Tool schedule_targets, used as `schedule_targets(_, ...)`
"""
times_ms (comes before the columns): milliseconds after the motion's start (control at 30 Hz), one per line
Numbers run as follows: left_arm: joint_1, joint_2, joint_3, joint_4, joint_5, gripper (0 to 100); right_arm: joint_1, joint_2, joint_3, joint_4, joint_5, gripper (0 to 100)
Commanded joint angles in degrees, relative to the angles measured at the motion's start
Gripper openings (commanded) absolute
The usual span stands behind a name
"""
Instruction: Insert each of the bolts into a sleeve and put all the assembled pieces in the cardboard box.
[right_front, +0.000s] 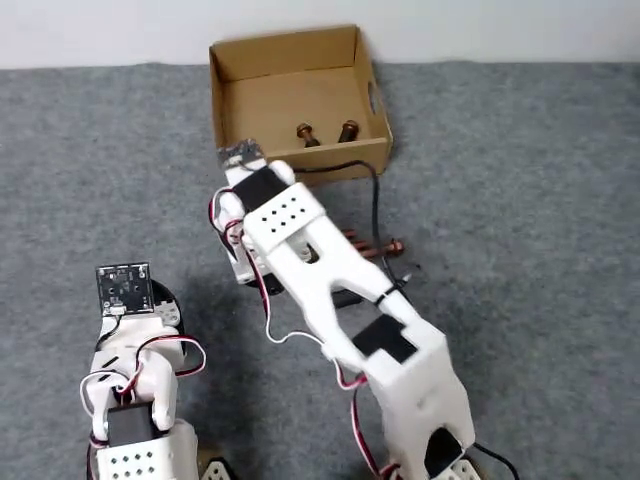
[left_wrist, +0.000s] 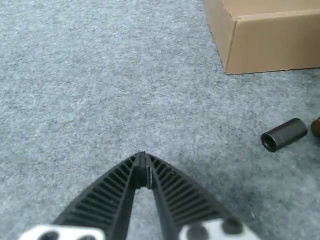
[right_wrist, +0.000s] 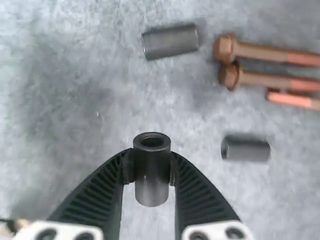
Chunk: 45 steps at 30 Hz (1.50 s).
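Bright, even light, soft shadows

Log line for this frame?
right pincer: shut on sleeve | left pincer: shut, empty | box: two pieces | loose: two sleeves, three bolts

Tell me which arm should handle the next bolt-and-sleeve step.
Probably right. Its claw is shut on a sleeve, with loose bolts lying close by on the carpet. The left claw is shut and empty, away from the bolts.
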Motion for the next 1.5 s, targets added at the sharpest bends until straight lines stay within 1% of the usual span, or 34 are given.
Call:
schedule_targets(0,0.35,0.0,-0.31,-1.76,0.35,1,0.66,-8.84,-0.97,3.74,-2.37,0.8)
schedule_targets(167,0.35,0.0,-0.31,-1.76,0.35,1,4.53,-19.3,4.22,4.26,-3.34,0.8)
schedule_targets(300,0.79,0.0,-0.31,-1.67,0.35,1,9.98,-29.23,14.15,4.18,-3.34,0.8)
schedule_targets(467,4.13,0.0,-0.31,0.26,0.26,1,15.6,-45.49,26.99,4.0,-3.16,0.8)
schedule_targets(533,4.31,0.0,-0.31,0.26,0.26,1,18.77,-52.26,33.23,3.21,-3.16,0.8)
schedule_targets(633,4.31,0.0,-0.31,0.26,0.26,1,25.54,-62.64,43.87,0.22,-2.9,0.8)
schedule_targets(900,5.01,0.0,-0.31,0.26,0.0,1,42.33,-90.59,69.01,-11.74,7.74,0.8)
schedule_targets(1033,11.34,-0.09,-0.31,2.11,-2.46,1,47.69,-102.99,79.21,-15.34,8.09,0.8)
schedule_targets(1200,17.58,-0.09,-2.15,2.37,-2.46,1,51.38,-114.07,87.74,-15.25,8.0,0.8)
schedule_targets(1400,24.0,0.62,-11.03,7.47,-4.75,5,51.91,-123.65,95.3,-14.9,8.0,0.8)
schedule_targets(1467,25.76,3.6,-14.46,8.18,-7.3,5,52.0,-126.55,97.67,-14.99,8.0,0.8)
